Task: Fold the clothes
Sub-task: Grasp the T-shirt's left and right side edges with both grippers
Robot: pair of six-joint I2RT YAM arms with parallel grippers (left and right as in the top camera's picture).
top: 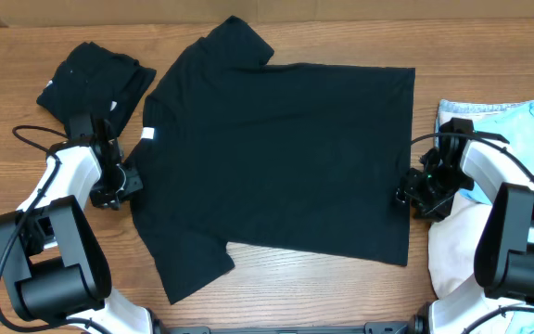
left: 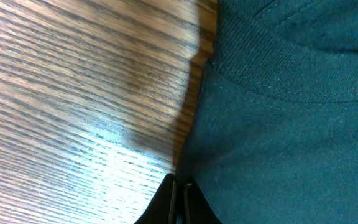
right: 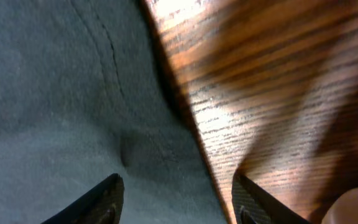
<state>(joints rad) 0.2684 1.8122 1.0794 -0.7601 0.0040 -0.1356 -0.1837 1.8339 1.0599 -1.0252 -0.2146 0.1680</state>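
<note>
Flat on the middle of the table (top: 341,32), a shirt (top: 286,158): collar toward 9 o'clock, hem toward 3, one sleeve toward 12, the other toward 7. Inside the collar, at 9 o'clock, a tag (top: 148,133). Toward 10 o'clock, just beside the shoulder, a folded shirt (top: 91,83). Beyond the hem, from 3 down to 4 o'clock, a pile of clothes (top: 527,130). At the collar edge, 9 o'clock, the left gripper (top: 130,181), right at the cloth. At the hem, between 3 and 4 o'clock, the right gripper (top: 406,197), one finger over cloth, the other over bare table.
</note>
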